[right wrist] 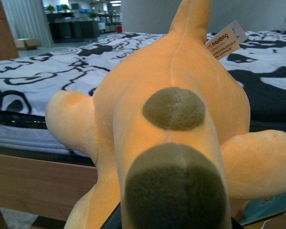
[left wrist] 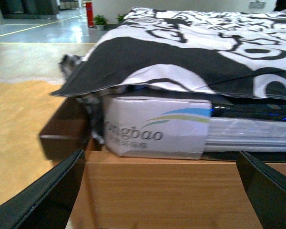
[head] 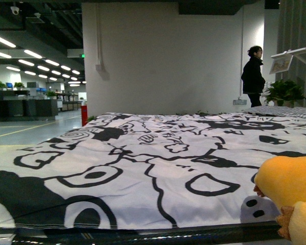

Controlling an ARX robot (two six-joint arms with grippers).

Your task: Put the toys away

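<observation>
While plush toy (right wrist: 171, 119) crowds the bed's (head: 143, 163) edge,
left gripper (left wrist: 159, 160) gapes empty; right gripper's hold I cannot tell.

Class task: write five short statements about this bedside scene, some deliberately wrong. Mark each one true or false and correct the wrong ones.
1. The bed cover is patterned in black and white. True.
2. The plush toy is blue. False: it is orange-yellow, with dark spots.
3. A paper tag hangs on the plush toy. True.
4. The left pincer is shut on the plush toy. False: its jaws stand wide apart with nothing between them.
5. A person sits on the bed cover. False: the person stands beyond it, near a plant.
</observation>
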